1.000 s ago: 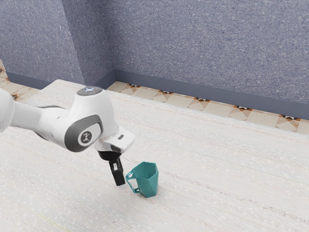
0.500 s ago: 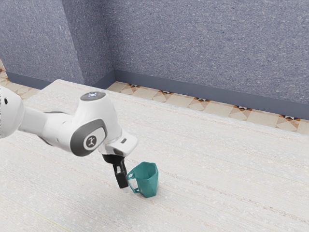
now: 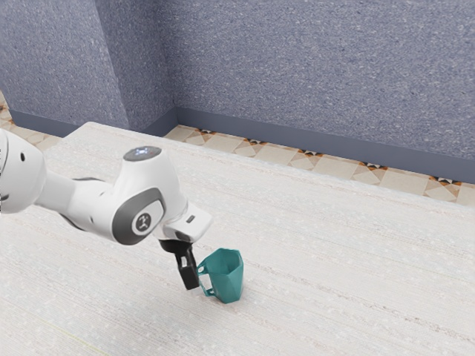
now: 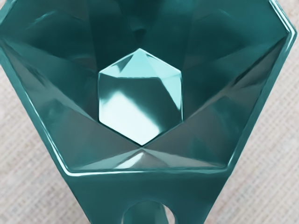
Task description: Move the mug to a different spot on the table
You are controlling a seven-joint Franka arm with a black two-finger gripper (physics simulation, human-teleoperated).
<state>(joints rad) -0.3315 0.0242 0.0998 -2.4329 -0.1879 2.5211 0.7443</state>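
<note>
Lowered and drawn closer since a second ago, the gripper (image 3: 193,280) stands at the handle side of the mug (image 3: 225,276) (exterior view's left); the mug sits upright on the table (image 3: 334,237), just beside the fingers; whether the gripper is closed cannot be told

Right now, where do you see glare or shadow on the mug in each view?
Wrist view: bright glare lies on the hexagonal floor of the mug, a thin gleam runs along its rim, the inner walls are darker. Exterior view: soft, even light; the mug casts hardly any shadow on the table.
</note>
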